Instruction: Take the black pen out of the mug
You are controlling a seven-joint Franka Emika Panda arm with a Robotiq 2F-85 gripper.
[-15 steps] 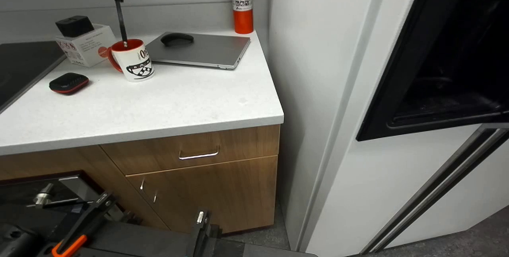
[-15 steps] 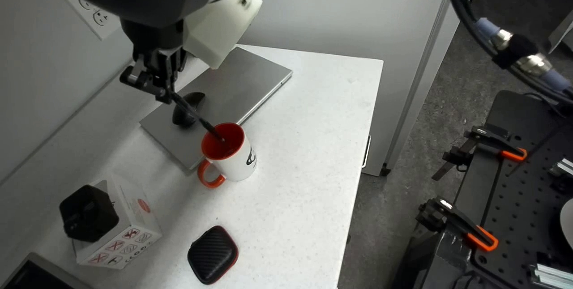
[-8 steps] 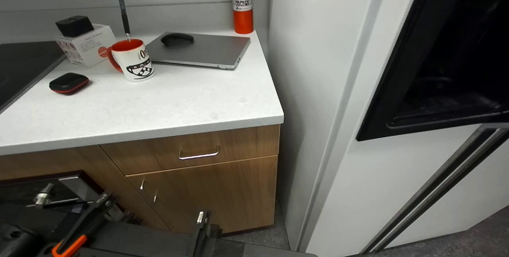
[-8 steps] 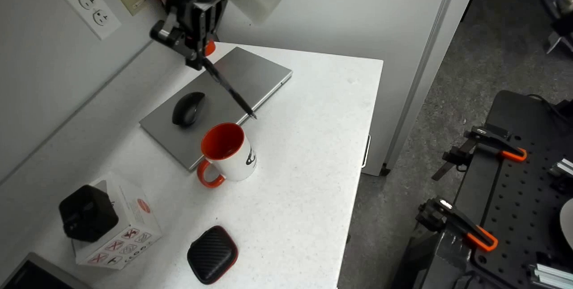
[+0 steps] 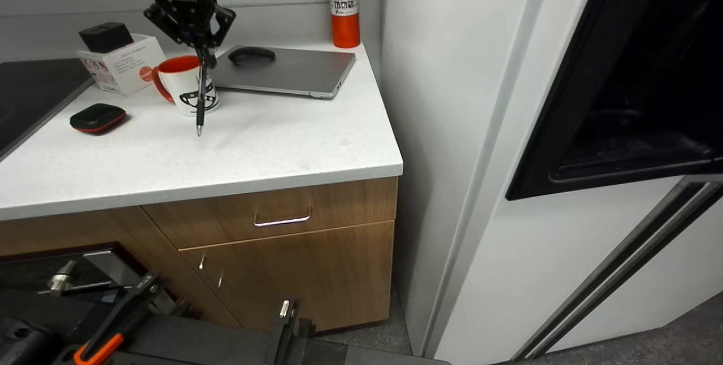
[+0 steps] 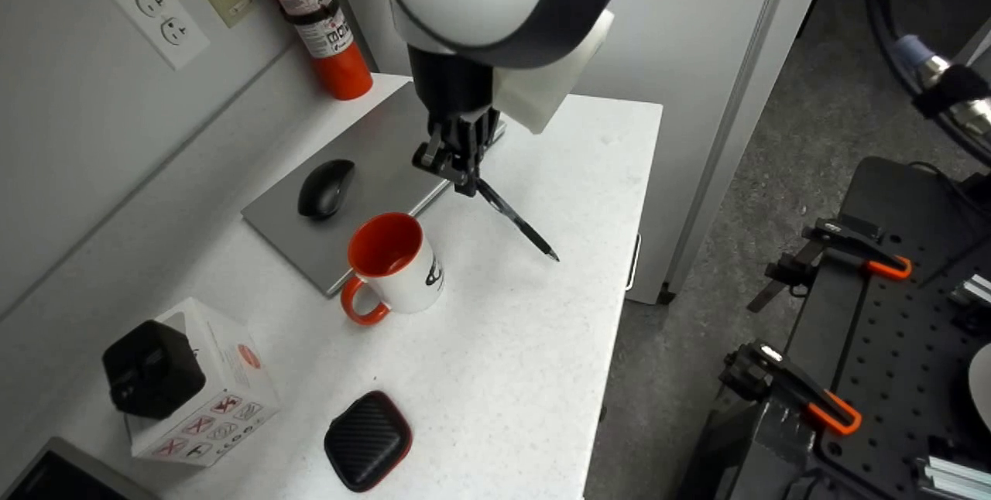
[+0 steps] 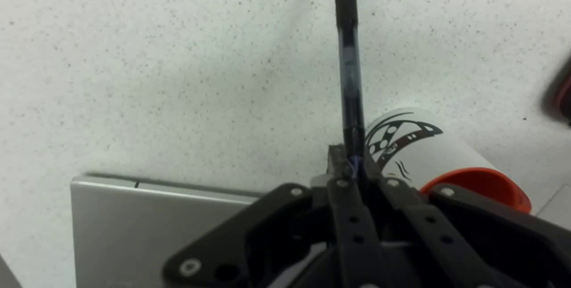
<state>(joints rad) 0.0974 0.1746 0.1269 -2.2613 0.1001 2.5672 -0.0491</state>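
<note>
Black pen (image 7: pixel 349 69): thin and straight, hanging roughly upright, writing end down.
Pen's barrel: see-through in the wrist view, with a dark core, pale glints and a violet tinge close to the fingers (image 7: pixel 347 203).
Pen's lower part: a solid black grip, ending in a shiny, pointed metallic tip seen in both exterior views.
Pen's place: outside the mug (image 6: pixel 409 279), on the side away from its handle; whether the tip meets the table (image 6: pixel 503 353) I cannot tell.
Fingers: closed around the pen's upper end, which is largely hidden between them.
Mug: white with a red inside, red handle and black print; it stands upright.
Grey laptop (image 6: pixel 383 148): flat, just beside the mug, a black mouse (image 6: pixel 325 186) on its lid.
Black case (image 6: pixel 366 442): red-edged, near the mug, on its handle side.
White box (image 6: pixel 238 380): past the mug's handle, a black block (image 6: pixel 153 368) on top.
Red extinguisher (image 6: pixel 313 18): well apart from the mug, beyond the laptop.
</note>
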